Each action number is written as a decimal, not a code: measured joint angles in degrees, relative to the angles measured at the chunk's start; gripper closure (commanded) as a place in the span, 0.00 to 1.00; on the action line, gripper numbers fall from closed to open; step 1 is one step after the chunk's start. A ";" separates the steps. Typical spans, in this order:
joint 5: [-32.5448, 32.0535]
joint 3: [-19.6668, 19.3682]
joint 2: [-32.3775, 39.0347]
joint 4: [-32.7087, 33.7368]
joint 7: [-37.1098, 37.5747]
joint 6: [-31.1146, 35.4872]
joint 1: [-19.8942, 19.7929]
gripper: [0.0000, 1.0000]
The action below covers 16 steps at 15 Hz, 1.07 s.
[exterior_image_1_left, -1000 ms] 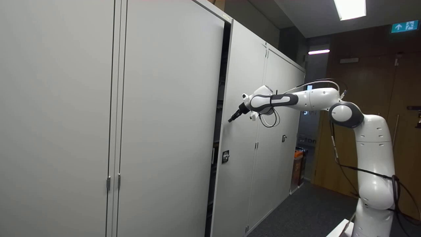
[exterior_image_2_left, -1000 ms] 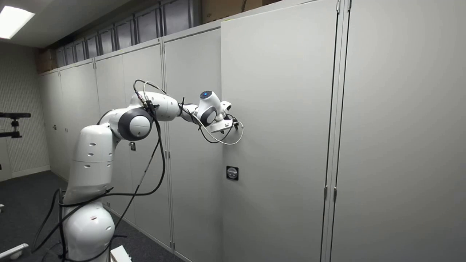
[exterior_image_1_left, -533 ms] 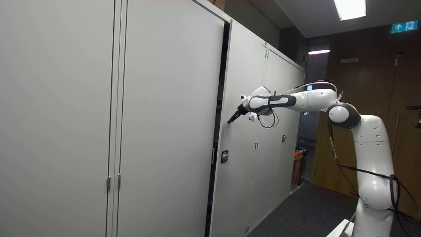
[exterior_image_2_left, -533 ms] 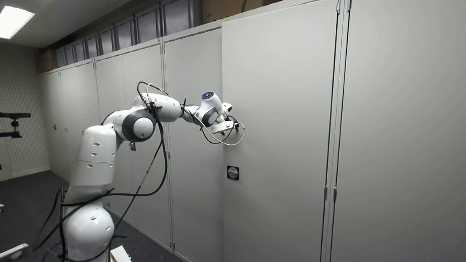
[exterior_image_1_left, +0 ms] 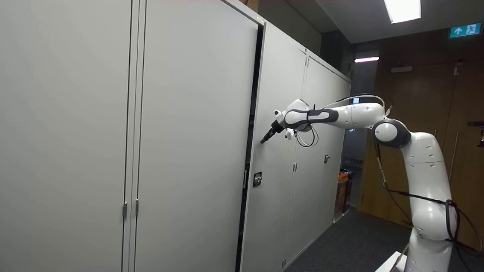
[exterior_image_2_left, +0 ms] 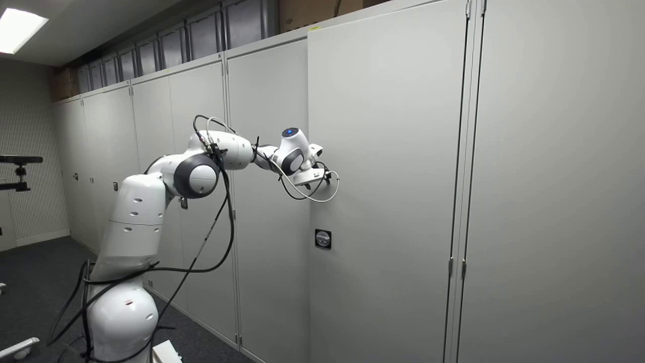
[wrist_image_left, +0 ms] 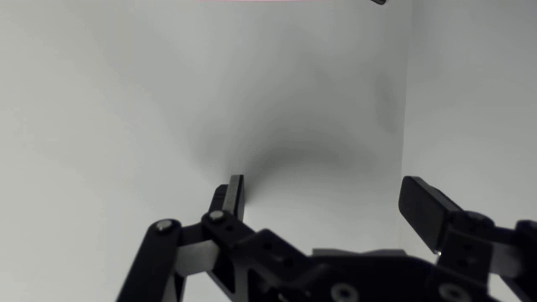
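The gripper [wrist_image_left: 323,181] sits at a pale grey cabinet door [wrist_image_left: 310,79], close to that door's upright free edge and above its lock plate [exterior_image_1_left: 257,178], a dark square with a round metal handle that shows in both exterior views. Its fingers [wrist_image_left: 423,212] are spread wide, with a broad gap between them, and have hold of nothing; in an exterior view they slant downward toward the door. In the wrist view one finger lies over the door's face, while the other is just past the line of the free edge, in front of the neighbouring door [wrist_image_left: 470,105]. Whether either tip touches cannot be told.

The cabinet door stands slightly ajar: in an exterior view a narrow dark gap [exterior_image_1_left: 250,130] runs down its free edge, and what lies inside is too dark to make out. The white arm [exterior_image_2_left: 133,222] stretches along the cabinets, a white cable [exterior_image_2_left: 322,201] looping below the wrist in front of the door.

Past the hinged edge comes a further grey door [exterior_image_1_left: 332,139]. Grey crates [exterior_image_2_left: 204,40] line the cabinets' top edge, and a brown box [exterior_image_2_left: 320,12] stands over the ajar door's top corner. By the far end, a bin with an orange lid [exterior_image_1_left: 340,192] stands near a wooden door [exterior_image_1_left: 416,94].
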 measured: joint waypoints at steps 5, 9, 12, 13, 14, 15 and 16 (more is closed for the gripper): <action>-0.10 0.07 0.44 1.28 0.00 -1.86 -0.26 0.00; -0.40 0.28 1.20 2.51 0.00 -3.49 -0.61 0.00; -0.61 0.28 2.22 3.43 0.00 -4.37 -0.65 0.00; -0.70 0.28 2.62 3.80 0.00 -4.75 -0.67 0.00; -0.79 0.28 3.01 4.14 0.00 -5.14 -0.68 0.00; -0.88 0.28 3.35 4.44 0.00 -5.45 -0.69 0.00; -0.95 0.28 3.69 4.80 0.01 -5.65 -0.70 0.00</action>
